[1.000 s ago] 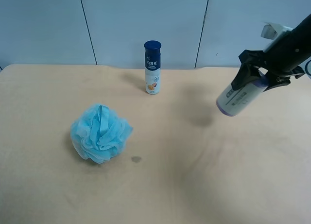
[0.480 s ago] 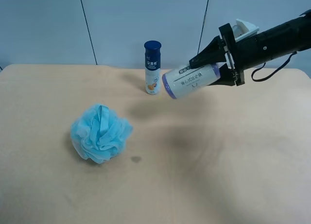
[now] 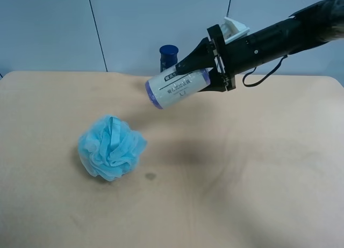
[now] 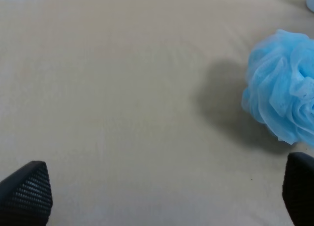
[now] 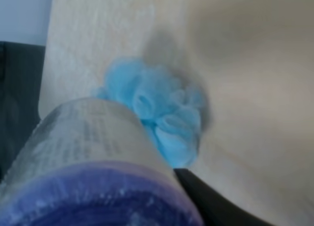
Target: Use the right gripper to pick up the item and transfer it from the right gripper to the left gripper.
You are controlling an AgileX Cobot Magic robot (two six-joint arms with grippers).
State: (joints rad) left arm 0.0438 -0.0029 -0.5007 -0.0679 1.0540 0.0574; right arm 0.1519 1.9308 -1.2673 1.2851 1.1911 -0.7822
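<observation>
The item (image 3: 177,88), a stubby roll with a cream printed label and lavender ends, is held sideways in the air by my right gripper (image 3: 201,76), which is shut on it. It hangs above the back middle of the table, in front of the bottle. In the right wrist view the item (image 5: 93,157) fills the near corner, with one black finger (image 5: 208,201) beside it. My left gripper (image 4: 162,196) is open and empty, high over bare table. Only its two fingertips (image 4: 27,191) show. It is out of the exterior high view.
A fluffy light-blue bath pouf (image 3: 112,147) lies on the tan table (image 3: 242,167); it also shows in the right wrist view (image 5: 164,108) and the left wrist view (image 4: 284,103). Only the navy cap of a slim bottle (image 3: 168,51) shows behind the item.
The right arm has swung the item from the exterior high view's right edge toward the middle and turned it sideways. It now covers most of the bottle.
</observation>
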